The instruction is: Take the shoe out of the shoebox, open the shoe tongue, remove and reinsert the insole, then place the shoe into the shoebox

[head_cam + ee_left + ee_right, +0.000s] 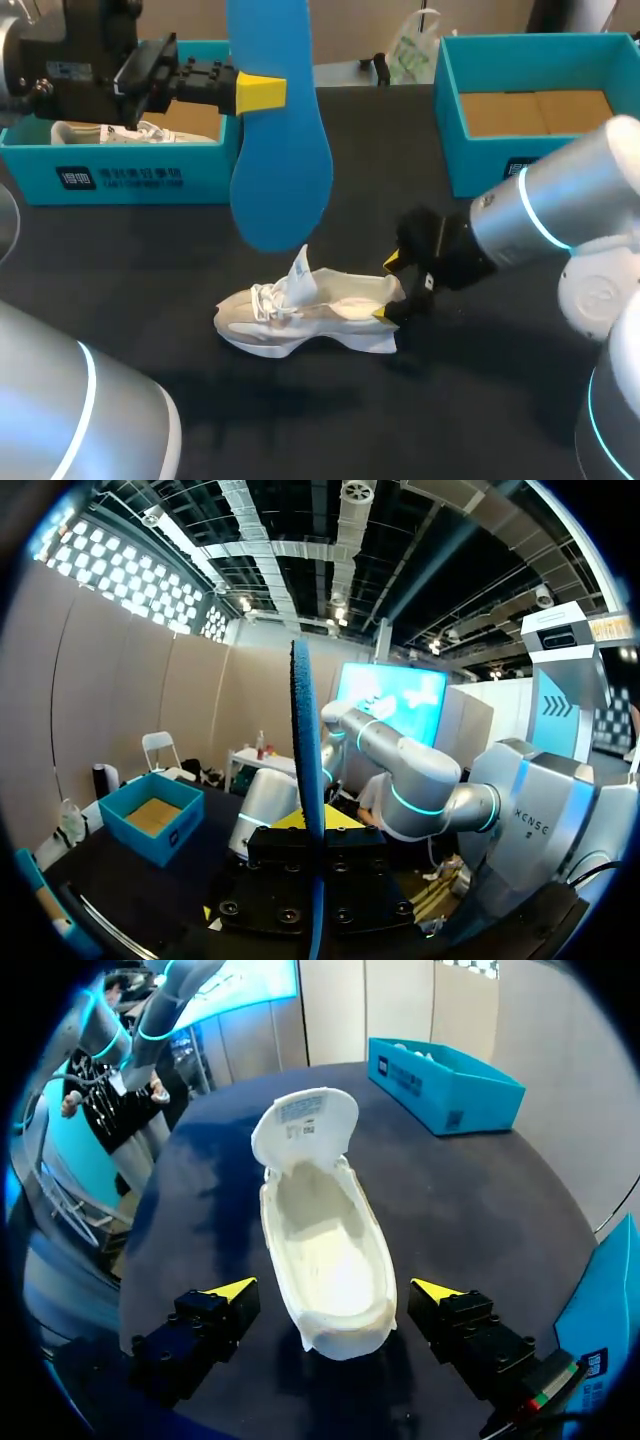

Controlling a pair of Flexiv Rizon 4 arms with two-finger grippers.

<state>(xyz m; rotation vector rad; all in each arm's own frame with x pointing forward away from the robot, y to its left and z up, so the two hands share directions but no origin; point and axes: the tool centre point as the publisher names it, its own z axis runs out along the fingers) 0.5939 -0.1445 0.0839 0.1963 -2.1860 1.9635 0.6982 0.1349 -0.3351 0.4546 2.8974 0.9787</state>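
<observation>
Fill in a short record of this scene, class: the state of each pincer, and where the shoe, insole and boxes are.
shoe: white, on the table, insole out
tongue: folded open
left pincer: shut on the blue insole, held above the table
right pincer: open, fingers either side of the heel, not touching
left shoebox: holds another white shoe
right shoebox: only its brown floor shows

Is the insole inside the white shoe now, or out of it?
Out. The left arm's jaws hold the blue insole above the table, and the shoe shows a bare white inside.
</observation>
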